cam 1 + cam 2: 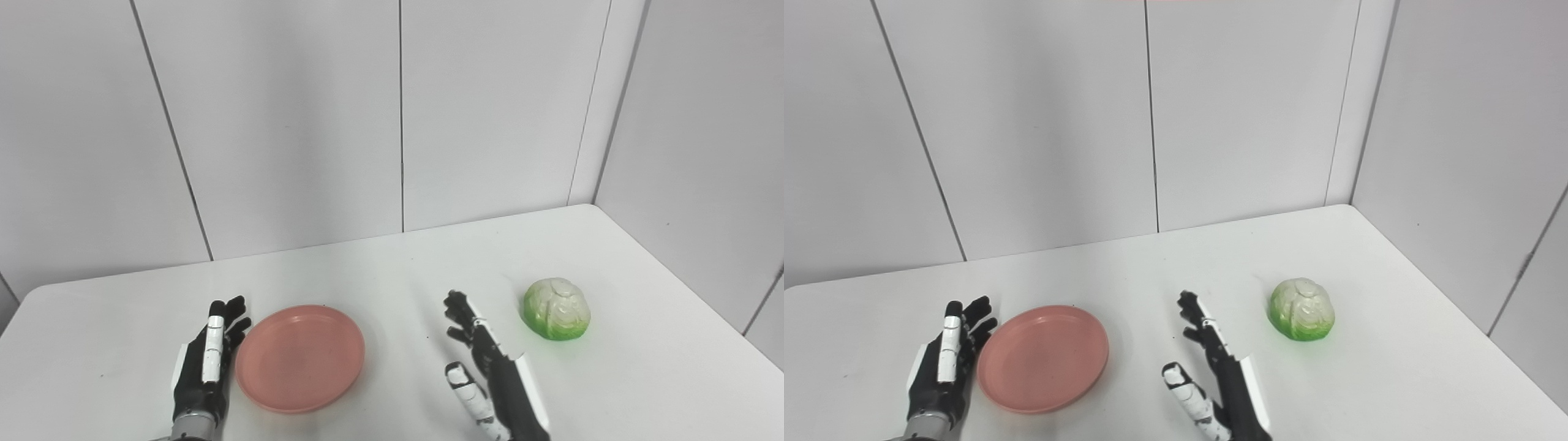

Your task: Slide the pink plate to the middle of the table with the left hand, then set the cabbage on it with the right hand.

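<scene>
The pink plate (300, 358) lies flat on the white table (392, 269), left of centre and near the front edge. My left hand (208, 358) stands open just left of the plate, fingers straight and close to its rim; contact cannot be judged. A green and white cabbage (557, 308) sits on the table to the right. Between plate and cabbage my right hand (481, 361) is open, fingers pointing away from me, a short gap left of the cabbage and holding nothing.
White wall panels (398, 122) close off the back of the table and its right side. The table's right edge (692, 288) runs diagonally toward the front right, past the cabbage.
</scene>
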`<control>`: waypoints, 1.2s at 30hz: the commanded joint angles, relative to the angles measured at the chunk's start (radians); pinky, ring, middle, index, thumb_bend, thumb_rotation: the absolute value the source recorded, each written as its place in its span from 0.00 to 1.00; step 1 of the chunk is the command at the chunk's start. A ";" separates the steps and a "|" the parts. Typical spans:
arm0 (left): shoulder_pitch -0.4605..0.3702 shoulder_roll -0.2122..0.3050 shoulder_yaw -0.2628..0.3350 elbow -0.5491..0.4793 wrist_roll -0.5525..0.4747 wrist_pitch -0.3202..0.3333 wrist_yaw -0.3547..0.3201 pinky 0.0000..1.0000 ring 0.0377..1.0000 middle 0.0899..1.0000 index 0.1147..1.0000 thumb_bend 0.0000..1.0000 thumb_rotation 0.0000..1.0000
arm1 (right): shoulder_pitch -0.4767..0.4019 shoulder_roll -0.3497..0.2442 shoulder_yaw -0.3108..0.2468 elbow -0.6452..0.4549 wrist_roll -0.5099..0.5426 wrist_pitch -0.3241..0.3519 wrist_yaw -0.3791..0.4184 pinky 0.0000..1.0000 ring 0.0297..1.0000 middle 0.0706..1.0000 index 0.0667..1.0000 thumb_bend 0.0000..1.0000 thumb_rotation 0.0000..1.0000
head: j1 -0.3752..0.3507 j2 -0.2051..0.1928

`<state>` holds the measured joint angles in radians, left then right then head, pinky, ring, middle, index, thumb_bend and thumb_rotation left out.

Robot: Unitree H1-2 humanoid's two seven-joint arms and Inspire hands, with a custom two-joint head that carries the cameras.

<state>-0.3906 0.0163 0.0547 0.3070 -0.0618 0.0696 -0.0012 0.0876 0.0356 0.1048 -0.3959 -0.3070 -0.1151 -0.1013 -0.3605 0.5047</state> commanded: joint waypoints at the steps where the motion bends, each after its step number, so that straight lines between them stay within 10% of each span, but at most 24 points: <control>1: -0.039 0.012 0.006 -0.006 -0.005 -0.013 -0.002 0.93 0.84 0.87 0.75 0.82 0.98 | -0.037 -0.036 -0.027 -0.060 -0.022 0.023 0.017 0.84 0.88 0.89 0.91 0.78 0.95 | 0.000 0.001; 11: -0.046 0.013 -0.005 -0.006 0.013 -0.008 -0.003 0.95 0.85 0.88 0.74 0.82 0.99 | -0.211 -0.230 -0.150 -0.116 -0.153 0.196 0.115 0.85 0.88 0.88 0.93 0.91 0.87 | -0.004 -0.001; 20: -0.046 0.008 -0.014 -0.020 0.018 0.013 0.003 0.96 0.86 0.88 0.74 0.81 0.99 | -0.318 -0.410 -0.163 -0.031 -0.452 0.298 0.190 0.88 0.93 0.92 0.88 0.96 0.89 | 0.006 0.002; 36: -0.043 -0.001 -0.016 -0.029 0.020 0.032 0.005 0.95 0.85 0.87 0.74 0.80 0.98 | -0.441 -0.577 -0.122 0.234 -0.552 0.391 0.304 0.97 0.93 0.90 0.87 1.00 0.75 | 0.020 0.021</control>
<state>-0.3997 0.0155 0.0375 0.3022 -0.0418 0.0981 0.0001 -0.3033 -0.5125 -0.0174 -0.1673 -0.8348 0.2622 0.2167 -0.3421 0.5246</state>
